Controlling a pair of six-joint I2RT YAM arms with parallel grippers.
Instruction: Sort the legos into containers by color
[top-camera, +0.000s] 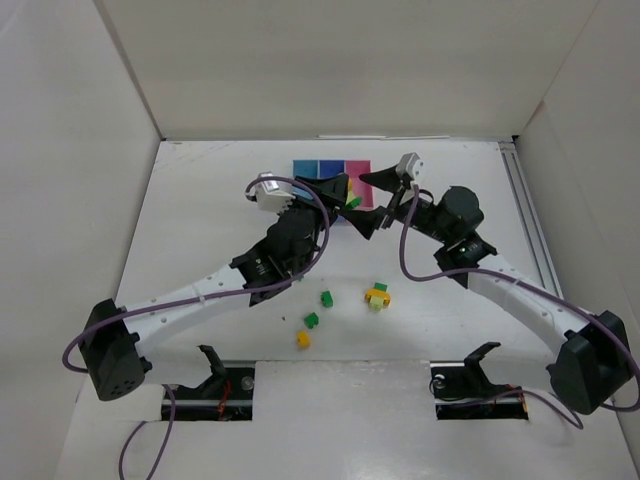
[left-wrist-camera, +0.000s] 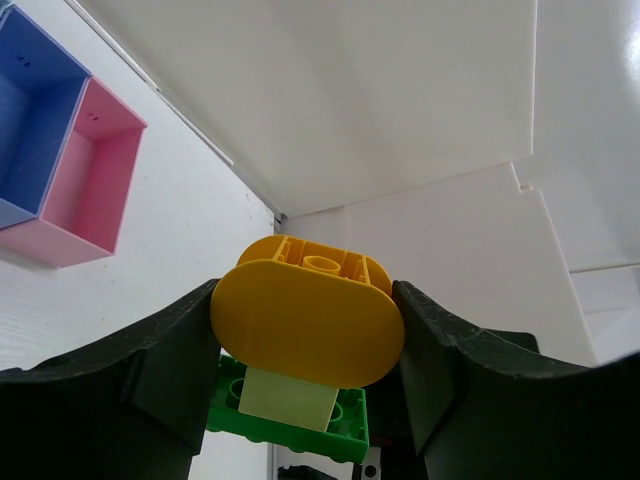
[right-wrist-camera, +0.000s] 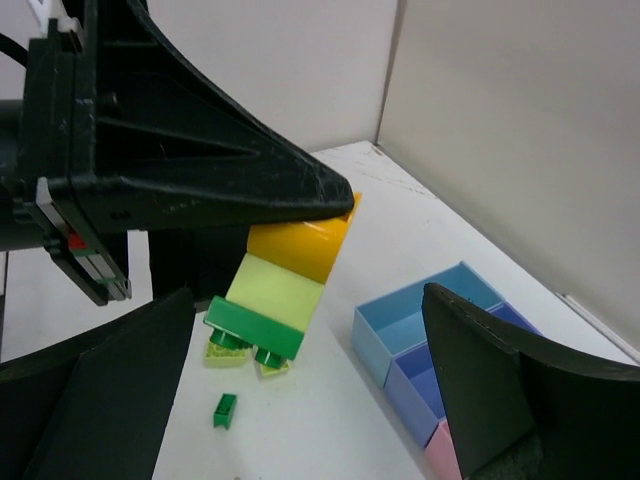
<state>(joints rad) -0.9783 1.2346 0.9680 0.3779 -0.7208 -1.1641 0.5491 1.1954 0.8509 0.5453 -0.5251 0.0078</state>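
**Left claw clamps a three-brick stack beside the bins**

The left claw (left-wrist-camera: 305, 345) is clamped on a stack (left-wrist-camera: 300, 320) of three legos, its fingers pressing the two sides of the top brick. From the right wrist view the stack reads in order: an orange brick (right-wrist-camera: 298, 243) in the grip, a lime brick (right-wrist-camera: 275, 290) under it, and a green brick (right-wrist-camera: 250, 325) at the low end. The stack hangs tilted, raised off the table (top-camera: 200, 200), just on the near side of the bins (top-camera: 333, 170).

The bins sit joined in a row at the middle of the table's far edge: the blue bin (right-wrist-camera: 405, 325), the purple bin (right-wrist-camera: 440, 385) and the pink bin (left-wrist-camera: 90, 180).

The right claw (right-wrist-camera: 310, 400) stands with its fingers wide apart and grips nothing. It faces the stack from close by, right beside the left claw.

Four loose bricks lie mid-table, toward the near edge, well apart from the bins. They are a green one (top-camera: 326, 297), a yellow and green cluster (top-camera: 377, 294), a second green one (top-camera: 311, 320) and a yellow one (top-camera: 303, 339).
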